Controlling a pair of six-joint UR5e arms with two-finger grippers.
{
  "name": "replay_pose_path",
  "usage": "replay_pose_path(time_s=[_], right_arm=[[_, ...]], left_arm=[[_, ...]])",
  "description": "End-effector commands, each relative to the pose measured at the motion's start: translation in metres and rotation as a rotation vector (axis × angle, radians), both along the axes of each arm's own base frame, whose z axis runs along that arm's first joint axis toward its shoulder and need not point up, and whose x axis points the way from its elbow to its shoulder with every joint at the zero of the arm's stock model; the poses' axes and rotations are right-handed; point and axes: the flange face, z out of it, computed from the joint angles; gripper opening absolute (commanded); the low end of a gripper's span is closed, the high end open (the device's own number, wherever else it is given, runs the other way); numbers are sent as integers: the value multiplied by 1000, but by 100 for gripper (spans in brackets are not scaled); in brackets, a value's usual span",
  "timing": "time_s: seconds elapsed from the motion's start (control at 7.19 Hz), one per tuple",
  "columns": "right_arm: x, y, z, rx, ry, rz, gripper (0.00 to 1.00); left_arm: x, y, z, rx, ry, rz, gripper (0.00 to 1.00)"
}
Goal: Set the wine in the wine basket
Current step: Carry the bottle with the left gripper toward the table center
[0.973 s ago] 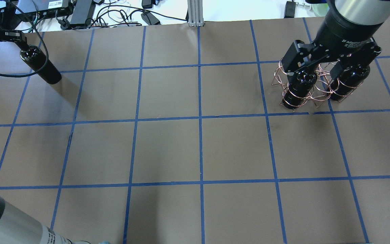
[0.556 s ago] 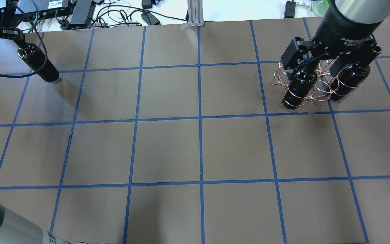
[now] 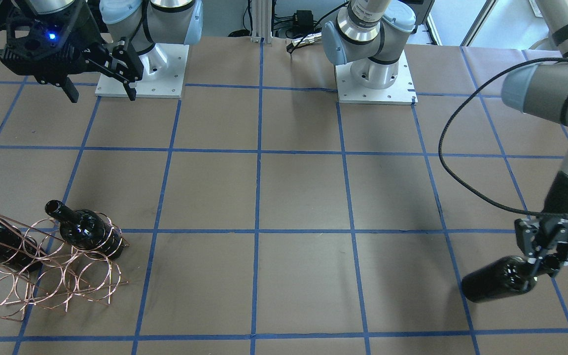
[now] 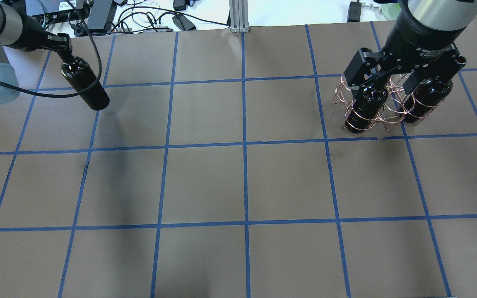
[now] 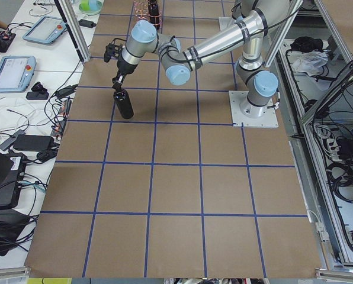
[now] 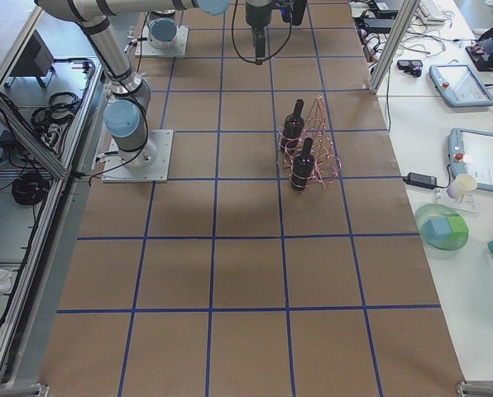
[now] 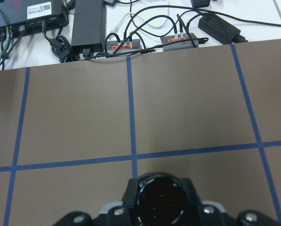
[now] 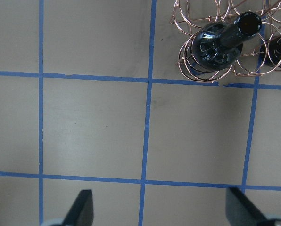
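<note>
My left gripper is shut on the neck of a near-black wine bottle and holds it tilted above the far left of the table; both also show in the front view, gripper and bottle. The left wrist view looks down on the top of the bottle's neck. The copper wire wine basket stands at the far right with two bottles in it. My right gripper hangs open and empty high above it; its spread fingers show in the right wrist view.
Cables and power bricks lie beyond the table's far edge, beside an aluminium post. The two arm bases stand on the robot's side. The brown table carries a blue tape grid.
My left gripper has carried the bottle to the right in the overhead view, toward the table's middle. The right gripper has stayed over the basket, open.
</note>
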Motion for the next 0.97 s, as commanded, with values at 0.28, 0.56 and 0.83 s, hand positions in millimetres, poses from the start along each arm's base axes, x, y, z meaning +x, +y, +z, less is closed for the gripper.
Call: replay_pose_path(time_s=[0.28,0.56,0.83], right_arm=[[-2,0,-2,7,2,-4,100],[-3,0,-3,10,3,-15,100],[-3,0,-5,18,3,-11,100]], left_arm=[[-185,74,-9,48,77,52,0],[-245,102,-5,39,50,28,0],[-275,126,-19,53,50,66,0]])
